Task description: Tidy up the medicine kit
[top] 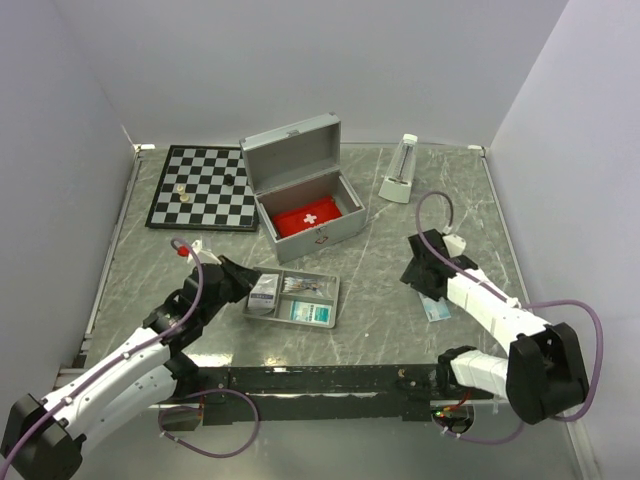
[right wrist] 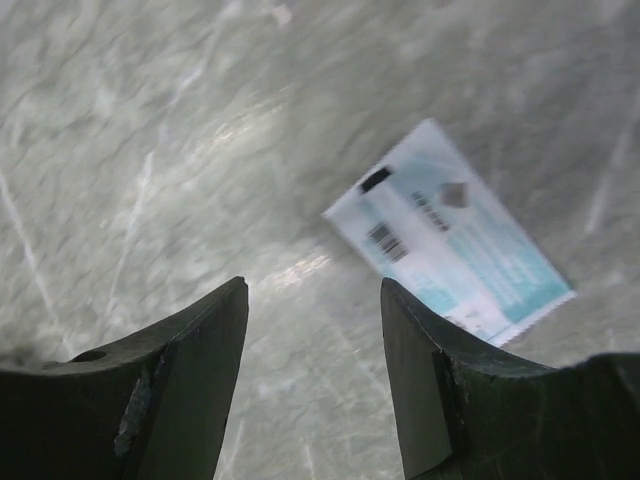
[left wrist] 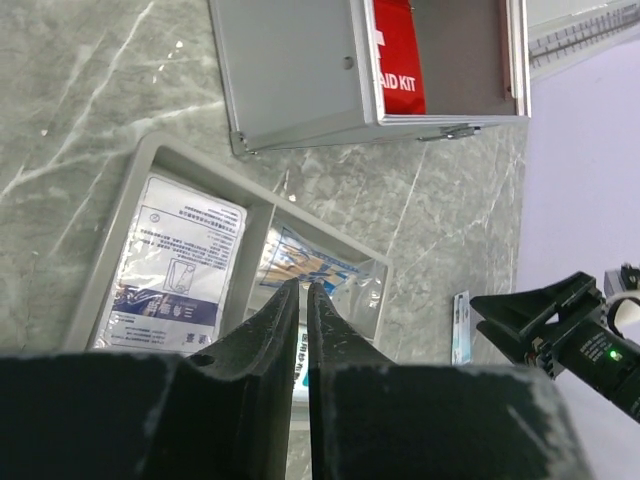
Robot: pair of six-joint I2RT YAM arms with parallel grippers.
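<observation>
from above, the medicine kit (top: 305, 195) stands toward the back middle of the table (top: 380, 330), lid up, with a red pouch (top: 305, 217) inside. just in front of it lies a grey tray (top: 336, 298). the left gripper (top: 248, 284) hangs over the tray's left end, its fingertips hard to pick out against the black wrist. the right gripper (top: 425, 268) hovers off to the right, partly covering a pale blue packet (top: 437, 310). a chessboard (top: 205, 187) lies left of the kit and a clear-and-white object (top: 400, 170) right of it.

at the left wrist, the fingers (left wrist: 275, 320) stand almost together, a thin slit between them and nothing held, above the tray's divider. a printed sachet (left wrist: 175, 265) fills one compartment; the other's contents are half hidden by the fingers. the kit is cut off by the top edge.

at the right wrist, everything is blurred. the jaws are spread wide and empty, the packet lying beyond them, its print unreadable.
</observation>
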